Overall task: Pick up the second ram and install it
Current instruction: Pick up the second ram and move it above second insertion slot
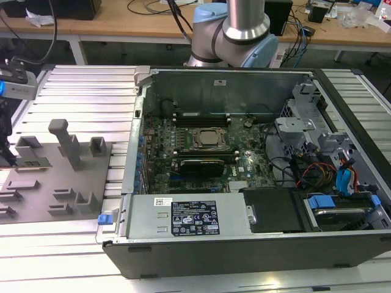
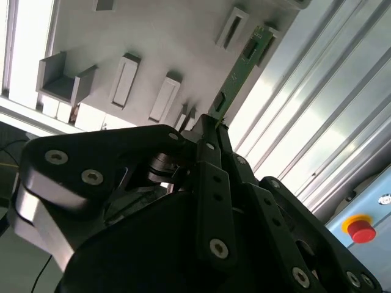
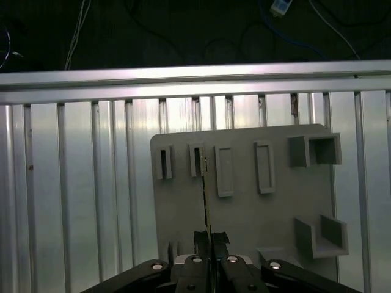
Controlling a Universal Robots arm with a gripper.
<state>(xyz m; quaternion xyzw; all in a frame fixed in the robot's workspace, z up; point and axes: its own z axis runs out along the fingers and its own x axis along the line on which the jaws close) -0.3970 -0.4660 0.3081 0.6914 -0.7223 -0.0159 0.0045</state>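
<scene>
The jaws are clenched on the second ram [image 2: 241, 67], a long thin green stick with small dark chips on it. They hold it by one end. In the first wrist view the two black fingers [image 3: 200, 239] press on it from both sides, and the stick shows only as a thin line because it is seen from its edge. The stick points away from the jaws, out over the grey plate [image 3: 244, 207]. The plate has a row of narrow slots and some little open boxes on it. The far end of the stick is just beside one of the narrow slots [image 3: 197, 162]. I cannot tell if it touches the slot or is lifted off it. The grey plate lies on a silver bench [image 3: 79, 201] made of long shiny ribs. In the exterior view the plate is on the exterior view's left, and a big open computer case [image 1: 244, 250] sits on the exterior view's right, well apart from the stick. Inside the case is a green board with a square silver CPU socket [image 1: 208, 138] in the middle. The grey and blue arm [image 1: 244, 24] stands behind the case. A red button [image 2: 361, 230] sits at the edge of the bench.
</scene>
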